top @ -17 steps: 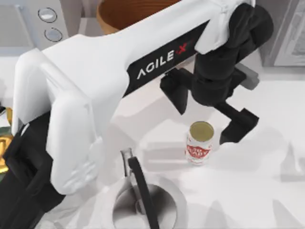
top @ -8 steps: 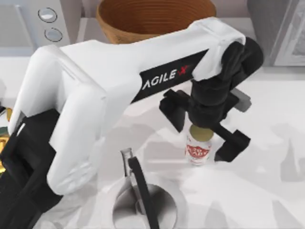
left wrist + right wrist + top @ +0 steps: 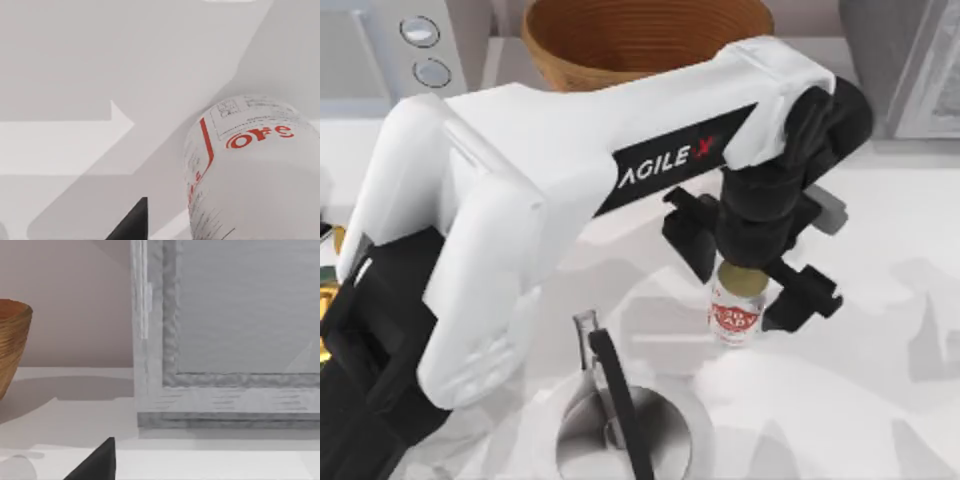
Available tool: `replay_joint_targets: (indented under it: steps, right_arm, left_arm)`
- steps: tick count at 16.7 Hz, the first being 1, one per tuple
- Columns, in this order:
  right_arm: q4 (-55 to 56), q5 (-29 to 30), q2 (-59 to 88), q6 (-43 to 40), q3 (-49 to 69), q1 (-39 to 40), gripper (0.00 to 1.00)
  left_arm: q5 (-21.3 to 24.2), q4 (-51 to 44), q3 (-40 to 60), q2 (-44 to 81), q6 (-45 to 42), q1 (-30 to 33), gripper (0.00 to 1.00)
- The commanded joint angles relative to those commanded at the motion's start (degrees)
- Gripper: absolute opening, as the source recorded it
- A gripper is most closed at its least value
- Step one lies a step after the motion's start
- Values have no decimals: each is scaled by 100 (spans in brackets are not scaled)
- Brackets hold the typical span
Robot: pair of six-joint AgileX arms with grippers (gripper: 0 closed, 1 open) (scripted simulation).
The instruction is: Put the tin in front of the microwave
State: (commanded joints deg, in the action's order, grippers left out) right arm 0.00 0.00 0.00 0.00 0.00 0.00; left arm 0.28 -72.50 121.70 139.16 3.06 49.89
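Left tool point(image 3: 748, 270) astride tin point(image 3: 736, 312), white table point(image 3: 880, 400).

1 tin point(image 3: 736, 312), 1 microwave point(image 3: 390, 45), 1 basket point(image 3: 620, 35), 1 grey box appliance point(image 3: 910, 65), 1 pan point(image 3: 620, 425).

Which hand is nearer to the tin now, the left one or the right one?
The left. The left hand sits directly over the tin, one finger on each side of it. The right hand is away from the tin, facing a grey appliance near the basket.
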Motion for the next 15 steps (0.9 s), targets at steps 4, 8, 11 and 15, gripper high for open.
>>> replay_joint_targets:
  steps: [4, 8, 11, 15]
  right_arm:
    - [0, 0, 0, 0, 0, 0, 100]
    - [0, 0, 0, 0, 0, 0, 100]
    - [0, 0, 0, 0, 0, 0, 100]
    - [0, 0, 0, 0, 0, 0, 100]
  left_arm:
    - [0, 0, 0, 0, 0, 0, 32]
    - [0, 0, 0, 0, 0, 0, 2]
    - [0, 0, 0, 0, 0, 0, 0]
    - [0, 0, 0, 0, 0, 0, 0]
